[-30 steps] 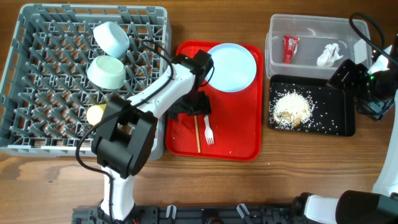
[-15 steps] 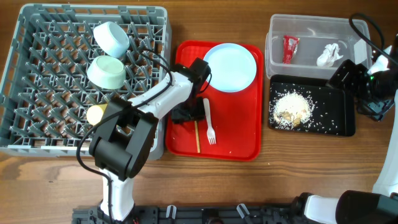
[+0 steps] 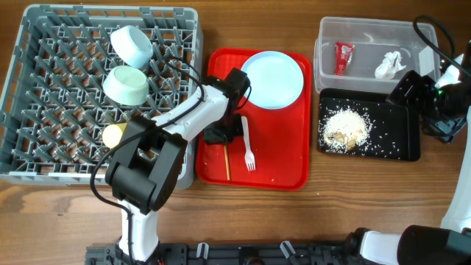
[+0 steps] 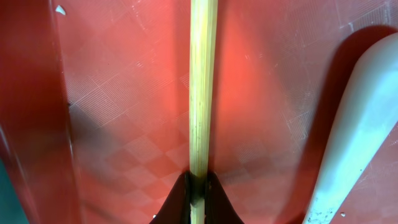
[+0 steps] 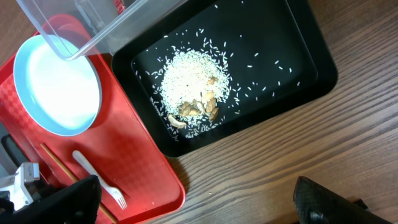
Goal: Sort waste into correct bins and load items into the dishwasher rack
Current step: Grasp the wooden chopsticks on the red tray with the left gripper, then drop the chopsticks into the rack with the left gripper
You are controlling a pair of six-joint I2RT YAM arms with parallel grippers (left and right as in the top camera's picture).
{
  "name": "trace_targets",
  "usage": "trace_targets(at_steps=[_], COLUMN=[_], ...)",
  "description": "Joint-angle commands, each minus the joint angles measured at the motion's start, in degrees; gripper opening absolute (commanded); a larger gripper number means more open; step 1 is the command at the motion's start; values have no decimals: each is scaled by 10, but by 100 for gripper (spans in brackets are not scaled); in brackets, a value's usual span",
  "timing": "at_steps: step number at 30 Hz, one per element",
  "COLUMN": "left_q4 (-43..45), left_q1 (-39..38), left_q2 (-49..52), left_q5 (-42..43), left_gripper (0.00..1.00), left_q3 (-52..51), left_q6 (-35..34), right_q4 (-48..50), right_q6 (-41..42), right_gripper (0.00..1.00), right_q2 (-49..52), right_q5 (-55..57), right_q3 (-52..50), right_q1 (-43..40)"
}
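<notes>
Wood-grain worktop [image 3: 368, 210] runs under the whole scene, with a red serving tray [image 3: 287, 162] lying near its middle. Over the left part of that tray is the thin wooden chopstick [image 3: 227, 163], pointing toward the near edge. The left claw [image 3: 223, 138] is closed on its far end. In the left wrist view its two dark fingertips [image 4: 176, 205] pinch the pale wood from either side, with red tray floor behind. Whether the chopstick rests on the tray or hangs just above it cannot be told.

Just to its right the white plastic fork [image 3: 248, 144] lies on the tray, tines toward the near edge, apart from the stick. Beyond it the pale blue plate [image 3: 273, 79] sits at the tray's far right corner.

Left of the tray stands the grey dishwasher rack [image 3: 44, 125]. It holds a white bowl [image 3: 131, 44] tipped among the pegs, a pale green bowl [image 3: 125, 85] and the yellow-green cup [image 3: 112, 135].

Right of the red tray, the clear tub [image 3: 368, 33] contains the red wrapper [image 3: 344, 57] and the white tissue [image 3: 390, 65]. The black tray [image 3: 390, 147] lies just in front of it, bearing the heap of food scraps [image 3: 344, 130].

The right claw [image 5: 196, 186] hangs above the worktop beside these bins, fingers wide apart and gripping nothing.
</notes>
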Motion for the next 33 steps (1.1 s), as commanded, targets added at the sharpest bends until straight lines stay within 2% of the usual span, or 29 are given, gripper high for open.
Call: trace_targets(at_steps=[1, 3, 5, 8, 11, 14, 19, 28, 30, 31, 32, 33], left_q4=[-12, -25, -27, -30, -31, -28, -1, 31, 32, 32, 32, 32], left_q1=[-2, -2, -1, 14, 50, 98, 162, 168, 168, 168, 168, 168], left_q2=[-4, -34, -83, -148, -208, -226, -207, -136, -120, -115, -114, -114], left_q5=[-11, -30, -34, -99, -142, -199, -159, -138, -138, -138, -138, -138], left_gripper=[4, 4, 4, 4, 4, 4, 4, 4, 14, 15, 22, 36], left_q3=[10, 35, 64, 73, 73, 73, 57, 56, 56, 56, 56, 56], left_q6=[5, 13, 74, 101, 201, 233, 235, 235, 235, 235, 235, 235], right_q4=[-1, -2, -2, -2, -2, -2, -2, -2, -2, -2, -2, -2], right_q6=[-12, -12, -12, -12, -12, -12, -12, -12, -12, -12, -12, -12], right_gripper=[100, 100, 100, 100, 100, 100, 100, 100, 100, 100, 100, 100], right_q2=[-12, -12, -12, -12, -12, -12, -12, -12, -12, -12, -12, -12], right_q5=[-8, -8, -7, -7, -7, -8, -7, -7, -8, -8, -8, -8], right_q3=[9, 9, 9, 9, 9, 9, 9, 9, 9, 9, 9, 9], right_q1=[-2, -2, -2, -2, -2, -2, -2, -2, -2, -2, -2, -2])
